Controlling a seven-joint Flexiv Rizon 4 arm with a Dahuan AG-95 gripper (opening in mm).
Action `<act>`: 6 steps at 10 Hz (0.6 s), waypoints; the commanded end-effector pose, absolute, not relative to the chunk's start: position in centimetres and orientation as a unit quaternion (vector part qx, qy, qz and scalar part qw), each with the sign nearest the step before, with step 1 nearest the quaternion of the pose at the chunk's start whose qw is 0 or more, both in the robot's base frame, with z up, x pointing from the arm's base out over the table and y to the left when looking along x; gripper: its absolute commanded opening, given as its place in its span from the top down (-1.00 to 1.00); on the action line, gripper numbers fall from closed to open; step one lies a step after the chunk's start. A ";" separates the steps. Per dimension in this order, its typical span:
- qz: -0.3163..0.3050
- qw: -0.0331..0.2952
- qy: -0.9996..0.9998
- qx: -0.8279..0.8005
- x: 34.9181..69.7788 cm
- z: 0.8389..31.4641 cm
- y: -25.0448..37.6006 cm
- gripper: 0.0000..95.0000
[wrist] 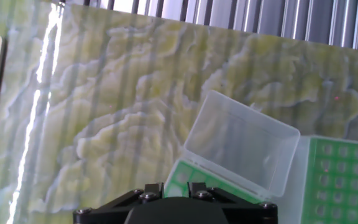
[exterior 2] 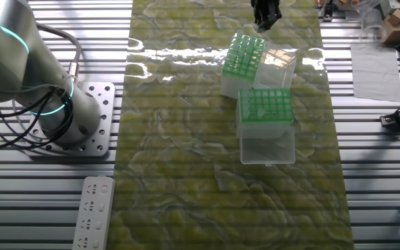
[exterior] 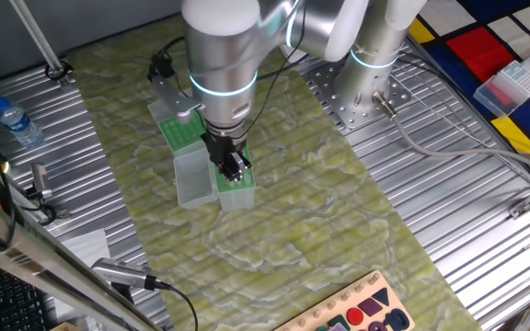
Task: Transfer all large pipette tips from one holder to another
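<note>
Two green pipette holders stand side by side on the mat. One holder [exterior 2: 244, 55] carries the large pipette tips [exterior 2: 245, 50], pale mint cones in a tight grid; its clear lid [exterior 2: 280, 64] lies open beside it. The other holder [exterior 2: 265, 105] shows a darker green perforated plate. My gripper [exterior 2: 264, 19] hangs above the edge of the tip holder [exterior: 236, 190], apart from it. Its jaws stand close together and I see nothing between them. In the hand view only the finger bases of the gripper [wrist: 176, 186] show, over a green rack [wrist: 185, 177] and the open lid [wrist: 241, 146].
The second holder's clear lid [exterior 2: 267, 146] lies open toward the mat's middle. A water bottle [exterior: 18, 124] lies on the metal table. A wooden shape board [exterior: 357, 313] sits at the mat's near end. A power strip [exterior 2: 93, 212] lies beside the arm's base [exterior 2: 82, 121].
</note>
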State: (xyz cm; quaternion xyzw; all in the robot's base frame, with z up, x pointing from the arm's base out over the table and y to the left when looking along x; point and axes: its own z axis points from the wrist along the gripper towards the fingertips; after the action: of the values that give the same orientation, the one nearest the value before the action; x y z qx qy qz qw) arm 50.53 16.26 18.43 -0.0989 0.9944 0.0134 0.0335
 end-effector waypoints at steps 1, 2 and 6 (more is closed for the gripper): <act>0.012 0.033 0.994 -0.100 51.0 17.8 16.4 0.60; 0.011 0.033 0.994 -0.101 51.0 17.4 16.4 0.20; 0.008 0.038 0.994 -0.105 50.4 16.3 16.6 0.20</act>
State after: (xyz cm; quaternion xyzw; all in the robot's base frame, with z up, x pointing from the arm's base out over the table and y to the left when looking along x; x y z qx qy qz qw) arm 50.13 16.60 16.27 -0.1055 0.9936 0.0083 0.0393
